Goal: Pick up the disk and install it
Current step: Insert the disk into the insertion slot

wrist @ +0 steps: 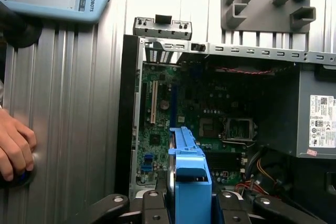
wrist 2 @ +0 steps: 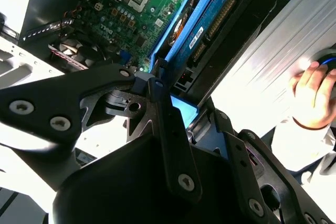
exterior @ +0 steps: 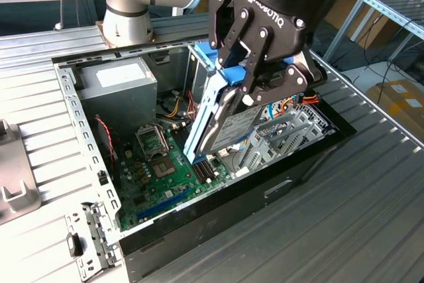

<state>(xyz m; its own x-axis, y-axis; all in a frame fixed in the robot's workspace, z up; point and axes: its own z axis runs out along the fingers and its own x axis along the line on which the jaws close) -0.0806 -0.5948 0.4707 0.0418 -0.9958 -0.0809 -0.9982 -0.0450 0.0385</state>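
The disk [exterior: 233, 122], a dark metal drive with blue plastic side rails, hangs steeply tilted over the open computer case [exterior: 218, 213]. Its lower end points down toward the motherboard [exterior: 162, 180]. My gripper [exterior: 255, 87] is shut on it, the black fingers [exterior: 246, 44] clamping the blue rails at the upper end. The second wrist view has the disk's [wrist 2: 210, 24] circuit-board underside and blue rail running away from the gripper [wrist 2: 184, 111]. In the first wrist view the blue rail [wrist: 191, 182] stands edge-on between the fingers [wrist: 152, 205], above the motherboard [wrist: 157, 108].
A grey power supply [exterior: 119, 84] fills the case's far corner. A metal drive cage [exterior: 288, 134] with cables lies under the disk at the exterior view's right. A person's hand [wrist: 13, 148] rests on the ribbed metal table [exterior: 344, 230] beside the case, and this hand [wrist 2: 312, 95] is in both wrist views.
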